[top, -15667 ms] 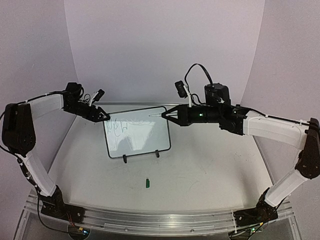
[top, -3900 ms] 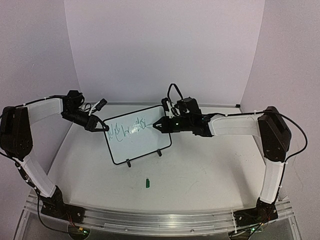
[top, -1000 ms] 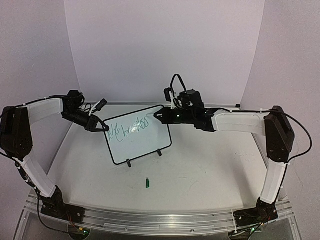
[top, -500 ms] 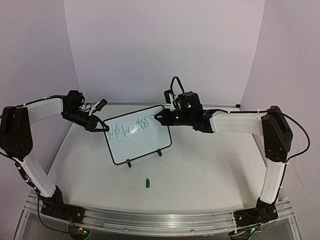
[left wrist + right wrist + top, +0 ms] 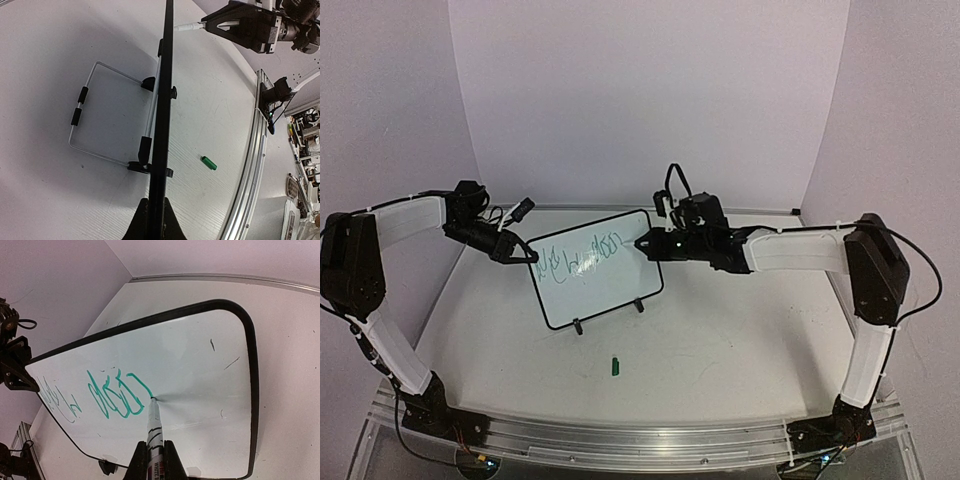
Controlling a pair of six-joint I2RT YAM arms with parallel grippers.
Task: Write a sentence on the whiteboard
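The whiteboard [image 5: 600,285] stands tilted on its two black feet at the table's middle left. A green scrawled sentence [image 5: 578,257] runs along its upper part, and the right wrist view shows its looped end [image 5: 117,392]. My right gripper [image 5: 645,243] is shut on a white marker [image 5: 154,427]. The marker's tip touches the whiteboard [image 5: 200,355] at the end of the last green stroke. My left gripper [image 5: 527,256] is shut on the board's upper left edge. In the left wrist view that edge [image 5: 162,125] shows as a black bar between the left gripper's [image 5: 154,202] jaws.
A green marker cap [image 5: 616,366] lies on the table in front of the board, also seen in the left wrist view as a cap [image 5: 209,163]. A wire stand [image 5: 90,100] props the board from behind. A metal rail [image 5: 640,435] lines the near edge.
My right gripper has moved the marker down and slightly right across the board, and the green writing has grown by another loop. The left gripper and the board have stayed still.
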